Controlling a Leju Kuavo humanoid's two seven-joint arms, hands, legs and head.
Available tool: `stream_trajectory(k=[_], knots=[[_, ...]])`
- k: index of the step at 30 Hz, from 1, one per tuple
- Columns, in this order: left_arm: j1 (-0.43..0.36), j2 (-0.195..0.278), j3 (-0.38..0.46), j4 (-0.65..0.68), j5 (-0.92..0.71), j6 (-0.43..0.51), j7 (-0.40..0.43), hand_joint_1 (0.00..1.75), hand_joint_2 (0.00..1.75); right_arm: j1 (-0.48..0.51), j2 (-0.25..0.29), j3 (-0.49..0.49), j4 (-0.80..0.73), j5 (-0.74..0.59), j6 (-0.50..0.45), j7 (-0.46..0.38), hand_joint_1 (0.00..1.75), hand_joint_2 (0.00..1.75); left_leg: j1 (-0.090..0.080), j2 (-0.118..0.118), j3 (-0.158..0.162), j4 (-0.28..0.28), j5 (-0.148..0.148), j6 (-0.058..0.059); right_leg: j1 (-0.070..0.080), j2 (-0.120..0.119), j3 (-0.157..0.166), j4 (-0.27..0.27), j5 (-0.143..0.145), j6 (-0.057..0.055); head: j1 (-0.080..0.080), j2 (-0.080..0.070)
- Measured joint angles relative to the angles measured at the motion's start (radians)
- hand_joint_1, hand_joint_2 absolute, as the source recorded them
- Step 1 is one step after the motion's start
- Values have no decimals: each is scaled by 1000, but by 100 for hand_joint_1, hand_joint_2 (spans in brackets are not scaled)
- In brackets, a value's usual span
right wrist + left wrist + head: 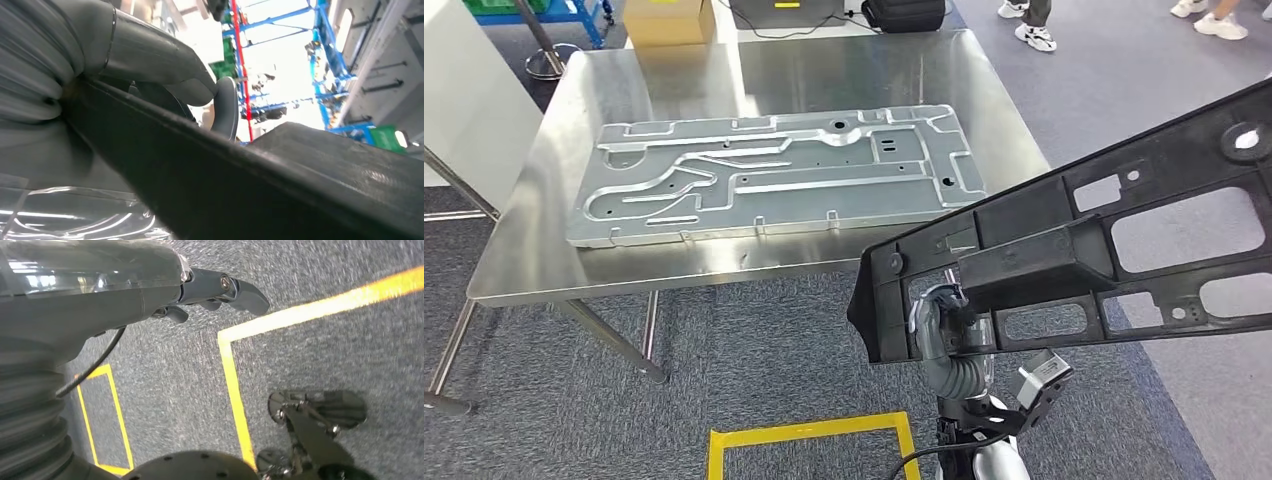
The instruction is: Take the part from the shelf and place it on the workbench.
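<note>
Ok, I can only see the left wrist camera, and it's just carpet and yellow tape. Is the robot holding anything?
Observer: Yes. In the head view the right hand grips a long black plastic frame, held up in the air.
Operator: Where's the table it goes on?
Observer: A shiny metal table stands ahead of the robot, to the left of the frame.
Operator: Is there something on it already?
Observer: Yes, a big grey metal plate lies flat on the table.
</note>
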Motion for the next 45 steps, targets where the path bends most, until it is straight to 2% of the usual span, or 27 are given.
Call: stream_trajectory(k=[1,2,3,5,7,9,10,11,13,15,16,18,19,21,22,24,27,29,31,32,33,34,36,38,42,44,45], knots=[[-1,0,0,0,-1,0,5,0,175,4,0,0,1,-2,1,-1,175,175,-3,-12,1,1,-2,4,4,6,-42,65,-18,-3,0,0],[-1,0,0,0,-2,0,10,0,175,7,-1,0,2,-5,1,-1,175,175,-6,-26,3,1,-4,6,7,8,-72,102,-17,-7,0,0],[0,-1,0,0,-4,0,15,0,175,9,-1,0,4,-7,2,-2,175,175,-10,-39,6,2,-6,7,10,10,-84,104,5,-13,0,0],[2,-2,0,0,-8,1,25,0,175,11,-2,0,5,-10,2,-3,175,175,-15,-65,15,4,-12,8,17,29,-58,3,92,-29,0,0],[3,-5,-1,0,-12,2,34,0,175,12,-2,-1,6,-12,2,-5,175,175,-18,-89,19,8,-18,4,19,73,-19,-110,151,-42,-1,0],[4,-8,-1,0,-15,3,39,0,175,17,-3,-2,8,-11,1,-6,175,175,-14,-108,14,10,-21,-5,22,95,-6,-150,155,-46,-1,0],[5,-7,-2,0,-17,3,41,0,175,20,-3,-3,9,-9,1,-9,175,175,-12,-118,12,9,-22,-11,21,88,-2,-157,155,-47,-2,0],[8,-6,-2,0,-18,3,43,0,175,23,-3,-3,9,-7,1,-12,175,175,-11,-115,12,11,-24,-16,20,80,2,-163,155,-50,-1,0],[10,-6,-2,0,-19,3,45,0,175,27,-3,-4,9,2,0,-19,175,175,-14,-76,-4,52,-51,-27,13,63,16,-175,155,-58,-8,0],[7,-8,-2,0,-16,1,46,0,175,30,-4,-5,10,11,-1,-18,175,175,-10,-23,-57,162,-105,-39,12,45,26,-179,151,-62,-14,0],[4,-10,-2,0,-14,0,46,0,175,30,-5,-6,12,17,-2,-14,175,175,-6,-11,-91,224,-128,-44,12,37,28,-179,148,-62,-14,0],[2,-13,-2,0,-6,-3,42,0,175,29,-7,-6,15,33,-5,-4,175,175,2,-2,-122,272,-124,-51,11,25,34,-178,141,-61,-14,0],[3,-15,-1,0,-2,-4,37,0,175,29,-8,-6,16,43,-5,-1,175,175,4,0,-110,241,-95,-52,10,21,39,-177,137,-59,-14,0],[4,-20,0,0,11,-4,25,0,175,28,-12,-5,17,71,-10,2,175,175,4,2,-49,112,-25,-49,11,17,50,-176,128,-53,-14,0],[3,-23,0,0,17,-4,19,0,175,27,-14,-3,17,88,-17,3,175,175,2,2,-22,56,-5,-45,12,16,53,-176,125,-49,-14,0],[2,-30,2,1,24,-9,4,0,175,26,-18,2,16,138,-52,8,175,175,-4,2,1,9,-2,-33,13,14,54,-177,120,-39,-14,0],[3,-41,2,1,24,-20,-17,0,175,29,-32,7,-2,229,-130,15,175,175,-2,0,5,-2,-3,-16,12,12,54,-172,111,-22,-14,0],[4,-46,3,1,20,-23,-26,0,175,30,-47,7,-24,286,-180,14,175,175,1,0,13,-12,-2,-4,12,13,23,-104,71,-16,-12,0],[3,-51,2,1,14,-29,-36,0,175,36,-65,7,-43,347,-236,12,175,175,-3,0,17,-12,-6,5,12,14,-47,29,13,-15,-11,0],[3,-54,2,1,11,-35,-40,0,175,40,-73,7,-51,375,-264,11,175,175,-5,-1,19,-12,-8,8,12,14,-79,84,-2,-14,-11,0],[4,-58,2,1,7,-40,-43,0,175,43,-82,7,-60,399,-293,10,175,175,-7,-2,21,-10,-11,9,11,14,-98,109,3,-15,-11,0],[4,-63,2,2,4,-44,-44,0,175,44,-89,7,-70,419,-318,10,175,175,-8,-3,25,-8,-15,9,12,14,-97,94,28,-16,-11,0],[5,-72,0,2,0,-47,-42,0,175,42,-100,7,-96,455,-365,8,175,175,-8,-6,35,-3,-24,6,12,14,-47,-29,107,-23,-11,0],[3,-78,-1,3,-1,-48,-41,0,175,35,-110,7,-125,491,-406,4,175,175,-12,-7,38,4,-33,-2,16,15,-1,-136,150,-29,-11,0],[0,-81,-1,3,0,-47,-37,0,175,7,-132,10,-158,585,-499,6,175,175,-14,-7,37,9,-41,-20,15,17,7,-162,154,-41,-12,0],[-1,-83,0,3,8,-42,-29,0,175,-34,-146,13,-162,648,-528,41,175,175,-13,-4,16,61,-75,-30,9,16,11,-168,157,-50,-12,0],[-2,-85,0,3,14,-39,-24,0,175,-63,-153,14,-159,682,-528,68,175,175,-10,-3,-11,118,-105,-35,8,16,11,-169,157,-52,-12,0]])
